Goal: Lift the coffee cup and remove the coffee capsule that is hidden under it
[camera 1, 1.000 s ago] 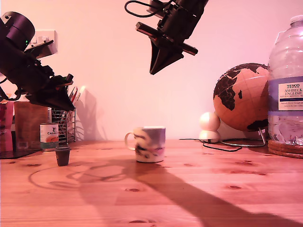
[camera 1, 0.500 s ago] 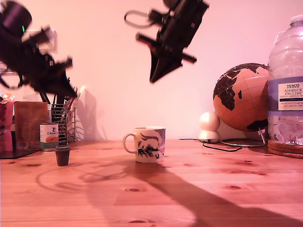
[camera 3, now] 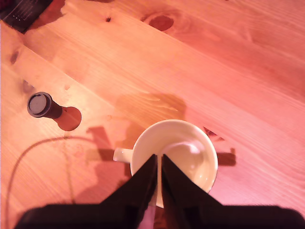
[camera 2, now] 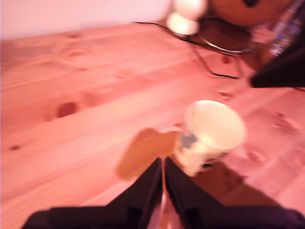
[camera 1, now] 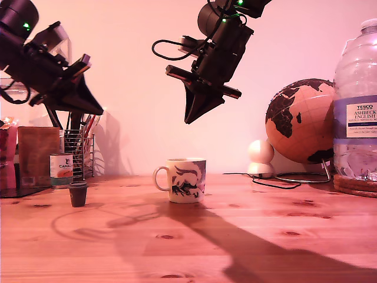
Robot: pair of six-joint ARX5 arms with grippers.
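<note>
Coffee cup [camera 1: 185, 180] stands upright mid-table [camera 1: 247, 242], nothing visible inside it [camera 3: 174, 160]. Coffee capsule [camera 1: 78, 193] stands uncovered toward the exterior view's left. My first gripper [camera 2: 163, 183] and my second gripper [camera 3: 158, 179] hang high, jaws together, holding nothing. First wrist view is blurred.

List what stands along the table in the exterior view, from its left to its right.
Small labelled tin can → coffee capsule → coffee cup → white ball-shaped object → globe → water bottle.
</note>
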